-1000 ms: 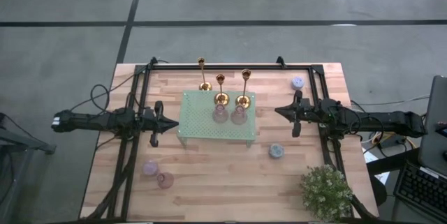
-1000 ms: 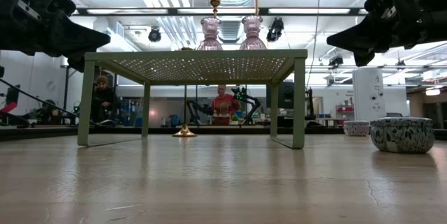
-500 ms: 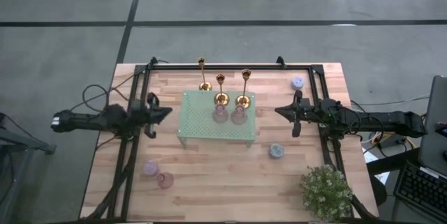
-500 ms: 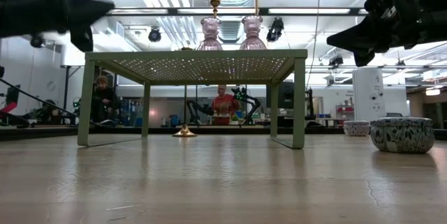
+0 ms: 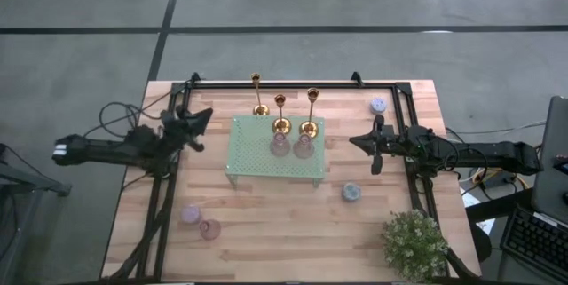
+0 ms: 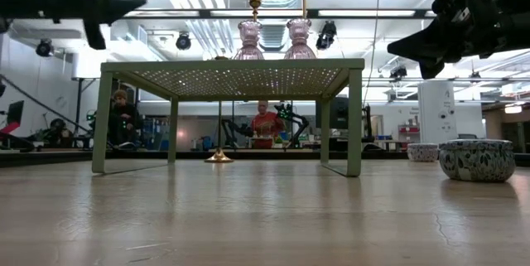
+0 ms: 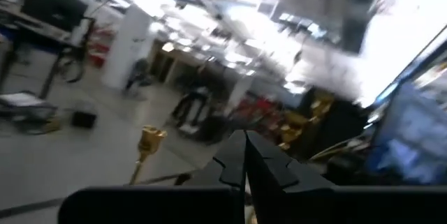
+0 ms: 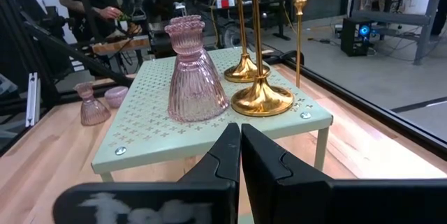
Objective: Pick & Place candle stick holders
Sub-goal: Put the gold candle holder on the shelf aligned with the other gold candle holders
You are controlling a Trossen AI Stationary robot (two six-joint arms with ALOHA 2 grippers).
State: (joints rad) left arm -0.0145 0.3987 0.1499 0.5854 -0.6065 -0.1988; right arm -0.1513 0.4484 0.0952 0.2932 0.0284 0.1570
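Reaching toward the far-left corner, the left gripper (image 5: 197,122) hung near the lone candle stick holder (image 5: 258,95) on the bare table (image 5: 293,232), fingers pressed together — nothing held. Two more candle stick holders (image 5: 281,114) (image 5: 310,114) stood on the green perforated stand (image 5: 266,162) beside two pink glass pieces (image 5: 280,146). The right gripper (image 5: 355,142) waited right of the stand, fingers likewise closed. By my judgement the approach was in hand; next, the left fingers needed to spread around that slim stem.
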